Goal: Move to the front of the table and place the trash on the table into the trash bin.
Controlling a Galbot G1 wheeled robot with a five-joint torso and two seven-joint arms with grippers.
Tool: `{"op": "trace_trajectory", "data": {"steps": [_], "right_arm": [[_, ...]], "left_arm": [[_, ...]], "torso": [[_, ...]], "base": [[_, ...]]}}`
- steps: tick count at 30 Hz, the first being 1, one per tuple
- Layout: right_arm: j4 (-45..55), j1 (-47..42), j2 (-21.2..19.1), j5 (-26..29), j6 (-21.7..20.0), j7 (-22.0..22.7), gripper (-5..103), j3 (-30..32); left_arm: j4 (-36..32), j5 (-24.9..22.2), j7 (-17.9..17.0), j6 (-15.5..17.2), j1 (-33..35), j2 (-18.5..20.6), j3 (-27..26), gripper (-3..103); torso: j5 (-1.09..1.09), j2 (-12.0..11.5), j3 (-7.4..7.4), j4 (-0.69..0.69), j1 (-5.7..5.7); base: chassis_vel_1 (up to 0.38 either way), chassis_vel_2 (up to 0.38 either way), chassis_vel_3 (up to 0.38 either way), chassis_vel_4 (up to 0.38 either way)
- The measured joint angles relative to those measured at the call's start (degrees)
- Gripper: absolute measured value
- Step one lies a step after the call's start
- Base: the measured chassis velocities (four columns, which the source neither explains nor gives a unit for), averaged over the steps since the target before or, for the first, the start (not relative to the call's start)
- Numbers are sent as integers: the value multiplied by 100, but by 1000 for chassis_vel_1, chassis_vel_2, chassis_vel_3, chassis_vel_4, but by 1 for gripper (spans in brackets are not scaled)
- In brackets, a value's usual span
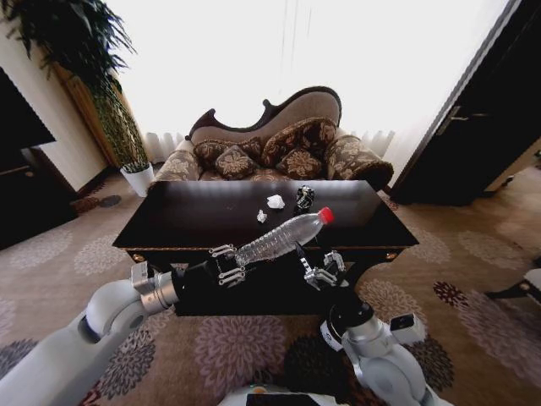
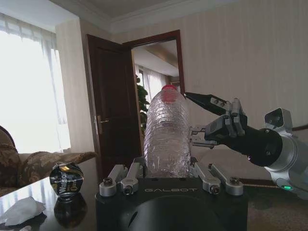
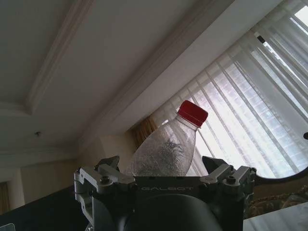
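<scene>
Clear bottle with a red cap sits clamped in my left gripper, just past the table's near edge. My right gripper is spread open beside it. Farther back lie two paper balls and a shiny lump.

A clear ribbed plastic bottle with a red cap. A glossy dark-brown table carrying white paper balls and a black-and-silver lump. A brown floral-patterned sofa. Beige carpet with dark flower medallions.
</scene>
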Motion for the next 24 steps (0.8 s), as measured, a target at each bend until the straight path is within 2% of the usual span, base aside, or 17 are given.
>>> {"op": "trace_trajectory", "data": {"steps": [7,9,10,14,16,19,24], "right_arm": [[80,-14,37,-216,-49,2,90,-208],[80,-20,68,-317,-59,-23,82,-272],[80,-20,68,-317,-59,-23,82,-272],[54,-68,126,-513,-68,-136,60,-357],[53,-70,134,-520,-68,-142,60,-358],[46,-84,160,-543,-68,-156,47,-362],[30,-109,190,-563,-58,-174,37,-358]], "left_arm": [[-9,59,11,14,-27,6,151,37],[-19,68,11,26,-31,16,173,36],[-19,68,11,26,-31,16,173,36],[-32,79,15,54,-55,59,181,35],[-34,79,20,54,-62,66,180,35],[-35,78,41,55,-78,75,179,35],[-31,80,82,62,-95,83,176,35]], "torso": [[0,-1,0,0,0],[0,0,0,0,0],[0,0,0,0,0],[0,0,0,0,0],[0,0,0,0,0],[0,0,0,0,0],[0,0,0,0,0]], "base": [[0,0,0,0],[0,0,0,0],[0,0,0,0],[0,0,0,0],[0,0,0,0],[0,0,0,0],[0,0,0,0]]}}
